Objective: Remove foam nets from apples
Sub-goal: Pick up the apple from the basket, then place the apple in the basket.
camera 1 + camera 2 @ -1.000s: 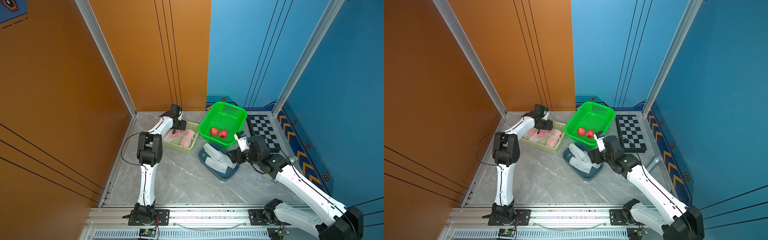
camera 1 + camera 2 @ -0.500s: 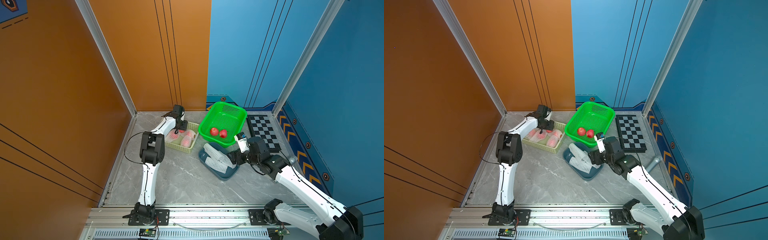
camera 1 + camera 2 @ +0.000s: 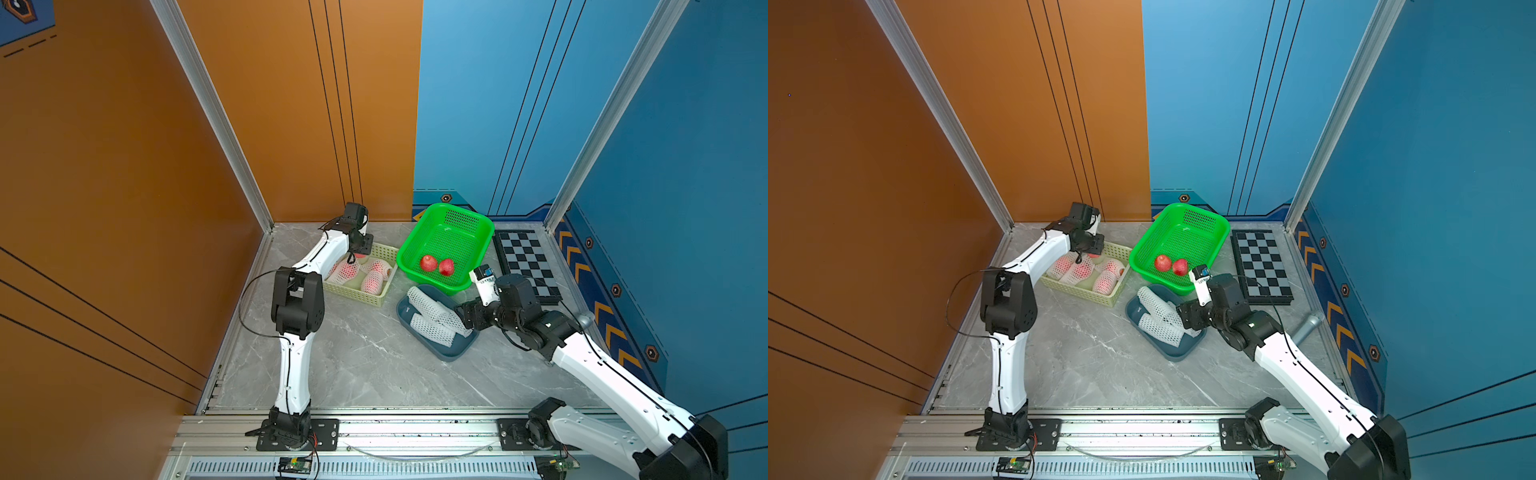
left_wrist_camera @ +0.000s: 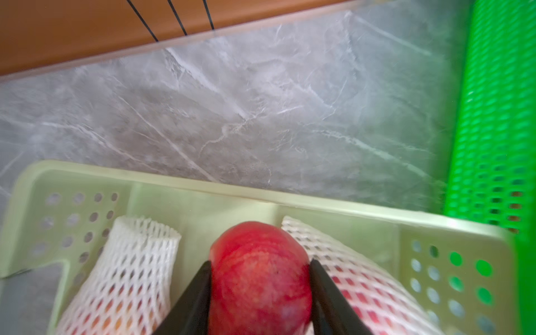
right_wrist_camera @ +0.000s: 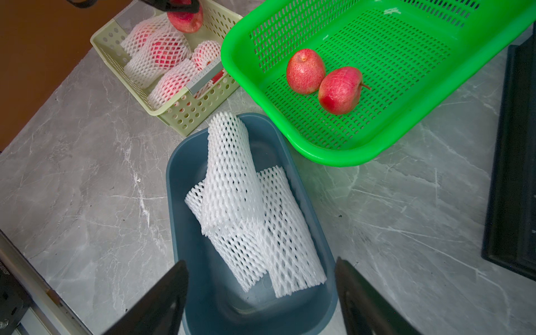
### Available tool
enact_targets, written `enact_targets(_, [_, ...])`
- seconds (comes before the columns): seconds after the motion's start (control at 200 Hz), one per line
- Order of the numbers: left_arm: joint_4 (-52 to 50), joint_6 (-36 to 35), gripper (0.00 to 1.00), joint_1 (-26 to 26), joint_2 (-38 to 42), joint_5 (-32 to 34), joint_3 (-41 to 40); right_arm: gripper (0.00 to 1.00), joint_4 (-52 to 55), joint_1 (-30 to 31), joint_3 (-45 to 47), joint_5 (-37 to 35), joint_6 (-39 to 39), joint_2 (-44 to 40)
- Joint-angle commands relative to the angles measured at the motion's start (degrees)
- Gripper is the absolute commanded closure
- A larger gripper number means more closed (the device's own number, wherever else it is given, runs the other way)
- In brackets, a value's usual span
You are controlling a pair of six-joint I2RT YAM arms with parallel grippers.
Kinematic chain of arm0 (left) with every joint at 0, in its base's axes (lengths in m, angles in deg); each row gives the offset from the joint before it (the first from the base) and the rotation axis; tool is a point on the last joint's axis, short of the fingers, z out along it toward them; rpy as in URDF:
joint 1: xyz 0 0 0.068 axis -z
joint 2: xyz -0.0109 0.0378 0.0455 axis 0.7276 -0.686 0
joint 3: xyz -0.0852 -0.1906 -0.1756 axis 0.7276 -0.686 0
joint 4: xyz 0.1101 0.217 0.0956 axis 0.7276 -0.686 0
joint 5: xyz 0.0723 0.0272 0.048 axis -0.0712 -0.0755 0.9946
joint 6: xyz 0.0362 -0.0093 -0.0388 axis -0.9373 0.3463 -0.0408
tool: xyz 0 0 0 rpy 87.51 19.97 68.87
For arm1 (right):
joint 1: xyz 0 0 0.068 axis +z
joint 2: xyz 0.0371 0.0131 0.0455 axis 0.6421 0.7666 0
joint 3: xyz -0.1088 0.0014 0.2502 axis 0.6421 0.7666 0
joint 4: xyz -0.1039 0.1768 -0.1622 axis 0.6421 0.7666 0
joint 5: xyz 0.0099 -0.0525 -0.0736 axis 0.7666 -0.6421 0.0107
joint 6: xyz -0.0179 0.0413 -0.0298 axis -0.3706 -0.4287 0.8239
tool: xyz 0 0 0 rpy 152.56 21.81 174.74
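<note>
Top views, both eyes: a grey marble table (image 3: 357, 370) carries two white arms. The left arm (image 3: 296, 361) reaches to the far side, over the pale yellow basket (image 3: 357, 294). The right arm (image 3: 598, 361) bends in over the blue tray (image 3: 451, 356). Next in size, the green basket (image 3: 461, 216) has its near edge overlapping the tray's far end, and a chessboard (image 3: 524, 258) lies just beside it on the right arm's side. The green basket holds two bare apples (image 3: 429, 262), touching each other. The pale yellow basket holds several netted apples (image 3: 348, 270), pink through white mesh. The blue tray holds empty foam nets (image 5: 246, 208), lying crossed over one another.

Left wrist view: the left gripper (image 4: 260, 264) is clamped on the held apple (image 4: 259, 290), which is red and net-free. One black finger presses each flank, and the apple sits above the pale yellow basket between two netted neighbours.

Right wrist view: the right gripper (image 5: 260, 261) stands spread wide and empty above the blue tray, clear of the nets.

Against the frame one second earlier: the left arm's wrist lies slightly nearer the green basket. The right arm, both baskets, the tray, the foam nets and the two bare apples are placed as before
</note>
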State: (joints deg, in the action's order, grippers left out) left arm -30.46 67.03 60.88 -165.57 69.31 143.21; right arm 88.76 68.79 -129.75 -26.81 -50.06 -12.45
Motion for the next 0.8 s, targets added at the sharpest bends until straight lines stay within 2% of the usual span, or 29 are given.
enact_targets(0.0, [-0.9, -1.0, 0.60, 1.0, 5.6, -4.3, -1.8, 0.19, -1.6, -0.5, 1.1, 0.6, -0.7, -1.2])
enact_targets(0.065, [-0.8, -1.2, 0.60, 2.0, 7.6, -8.3, -2.7, 0.19, -1.7, -1.6, 0.8, 0.8, -2.0, -0.6])
enact_targets(0.175, [-0.8, -1.6, 0.61, 4.3, 10.3, -14.1, -3.7, 0.19, -2.3, -6.1, 1.0, 5.5, -4.5, 0.4])
enact_targets(0.29, [-0.7, -0.6, 0.61, 7.5, 11.3, -18.7, -3.4, 0.18, -3.3, -7.3, 1.7, 5.7, -4.7, -0.8])
enact_targets(0.3, [-0.8, -0.5, 0.61, 7.8, 11.4, -18.8, -3.3, 0.16, -3.3, -7.4, 1.8, 5.7, -4.7, -0.9])
enact_targets(0.32, [-0.7, -0.4, 0.61, 8.5, 11.3, -19.3, -3.0, 0.02, -3.2, -7.5, 1.8, 5.5, -4.8, -1.0])
enact_targets(0.351, [-0.7, -0.1, 0.61, 9.5, 11.0, -19.7, -2.4, 0.00, -3.2, -7.7, 1.9, 5.3, -4.9, -1.2])
enact_targets(0.416, [-0.7, 0.5, 0.61, 11.8, 10.1, -19.9, -1.4, 0.00, -3.3, -8.0, 2.2, 5.0, -5.4, -1.6])
enact_targets(0.536, [-0.7, 1.2, 0.61, 15.7, 6.8, -20.0, 1.4, 0.00, -2.9, -8.5, 2.3, 0.1, -7.6, -1.9])
enact_targets(0.701, [-0.5, 3.0, 0.61, 19.9, 2.1, -16.5, 5.0, 0.00, -1.9, -9.0, 2.9, -6.9, -9.6, -2.9])
enact_targets(0.796, [-0.1, 3.7, 0.61, 21.8, -0.1, -12.7, 6.1, 0.00, -1.5, -10.1, 3.5, -8.2, -10.6, -3.3])
